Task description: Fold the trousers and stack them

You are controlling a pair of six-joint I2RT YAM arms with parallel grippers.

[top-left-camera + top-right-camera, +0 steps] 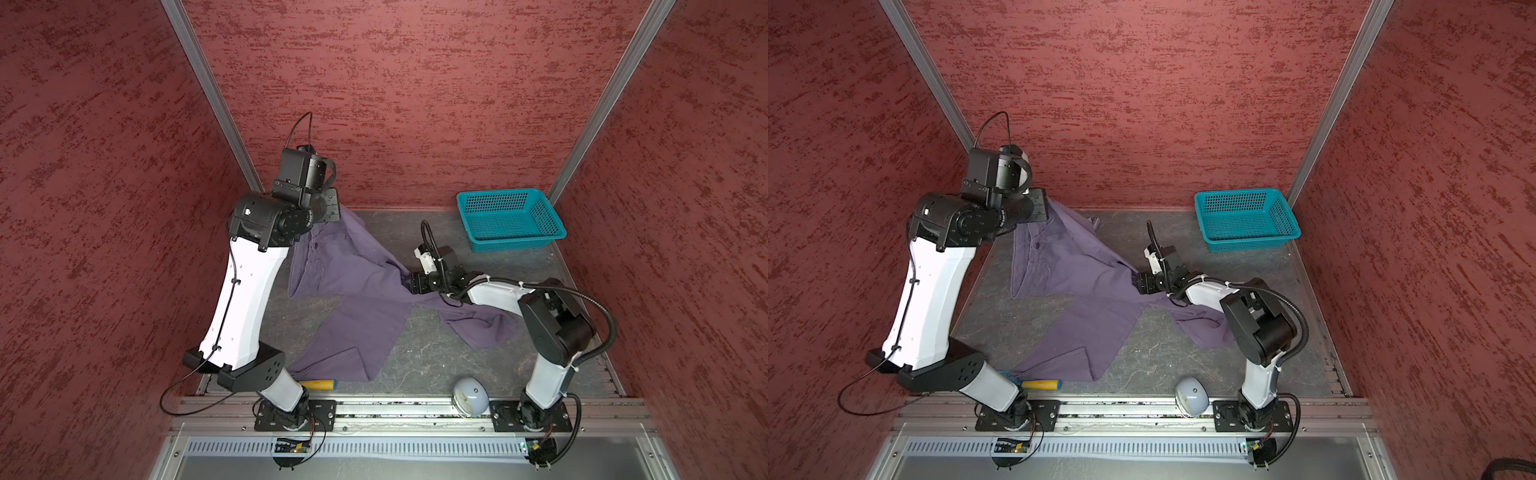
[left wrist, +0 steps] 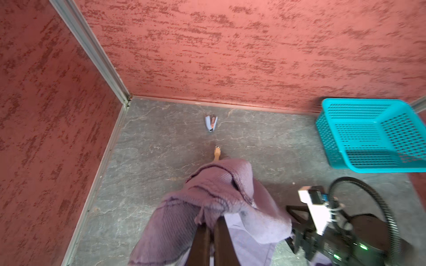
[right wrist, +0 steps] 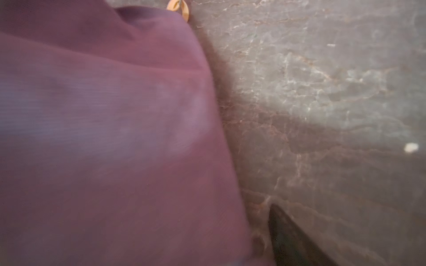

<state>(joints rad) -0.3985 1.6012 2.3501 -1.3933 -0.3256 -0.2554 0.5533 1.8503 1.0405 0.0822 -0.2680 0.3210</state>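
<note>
The purple trousers [image 1: 357,299] [image 1: 1084,299] lie spread on the grey table, legs trailing toward the front and the right. My left gripper [image 1: 334,210] [image 1: 1044,208] hangs raised at the back left, shut on a bunched edge of the waist; in the left wrist view its gripper [image 2: 211,221] pinches the cloth [image 2: 219,188]. My right gripper [image 1: 409,284] [image 1: 1136,282] sits low at the trousers' right edge near the crotch. In the right wrist view the cloth [image 3: 103,138] fills one side and hides one finger. The other finger [image 3: 288,237] stands apart from the cloth with bare table between.
A teal mesh basket [image 1: 515,244] [image 1: 1250,245] [image 2: 368,138] stands at the back right. A yellow-handled tool [image 1: 318,384] and a pale dome-shaped object [image 1: 469,395] lie at the front edge. A small blue stapler-like item [image 2: 211,124] and an orange piece [image 2: 217,153] lie near the back wall.
</note>
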